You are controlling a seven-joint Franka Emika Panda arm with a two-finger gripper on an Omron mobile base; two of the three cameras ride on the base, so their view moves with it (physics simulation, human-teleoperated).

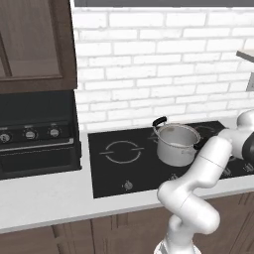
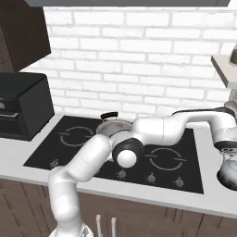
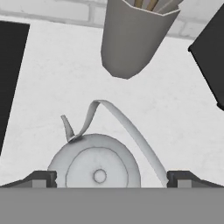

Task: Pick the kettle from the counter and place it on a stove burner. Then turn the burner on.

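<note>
Kettle [image 3: 94, 164] sits on the pale surface [image 3: 57, 78], seen from above in the hand view at about 6 o'clock in the picture. Its round lid carries a small knob in the middle, its short spout sticks out toward 10 o'clock, and its thin handle arches from near the spout over to 4 o'clock. The fingers [image 3: 111, 178] are spread wide and released, one dark tip at 9 o'clock of the kettle and the other at 3 o'clock, with the body between them; whether they touch it cannot be told.

At 12 o'clock from the kettle stands a grey holder [image 3: 131, 39] with pale sticks in it, well apart from the handle. Beyond it runs the white brick wall [image 1: 163, 54].

In the right base view the kettle [image 2: 230, 175] lies at the far 3 o'clock edge, on the surface just right of the black cooktop [image 2: 46, 152], under the arm's hand. On the cooktop, white burner rings [image 1: 122, 151] mark the glass and small knobs [image 2: 151, 177] line its near edge. A steel pot [image 1: 176, 144] with a black handle stands in the middle of the cooktop. At 9 o'clock of the cooktop sits a black oven [image 1: 37, 134] with three dials, under a dark wood cabinet [image 1: 34, 44].
</note>
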